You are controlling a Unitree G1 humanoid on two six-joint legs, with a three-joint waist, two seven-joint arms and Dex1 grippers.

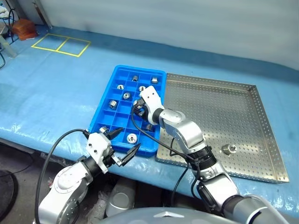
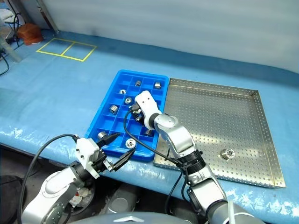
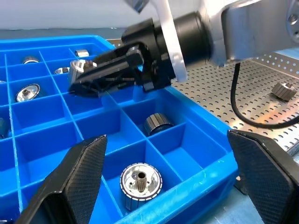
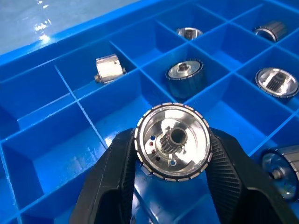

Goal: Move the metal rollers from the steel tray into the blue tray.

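Ribbed black right claw point(image 4: 173, 177) around shiny toothed roller point(image 4: 173, 141), gridded blue tray point(image 4: 56, 140) beneath

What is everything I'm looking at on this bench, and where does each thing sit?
blue tray: one, bright blue plastic with square compartments, on the blue table cover, left of the steel tray.
steel tray: one, silver, perforated, right of the blue tray and beside it.
metal rollers: silver; several in separate compartments of the blue tray, such as one near its front edge; one left on the steel tray; one between the right hand's fingers.
yellow tape squares: two, on the cover, far left.
left hand: black fingers, open, at the blue tray's near edge.
right hand: black fingers around a roller, over the blue tray.
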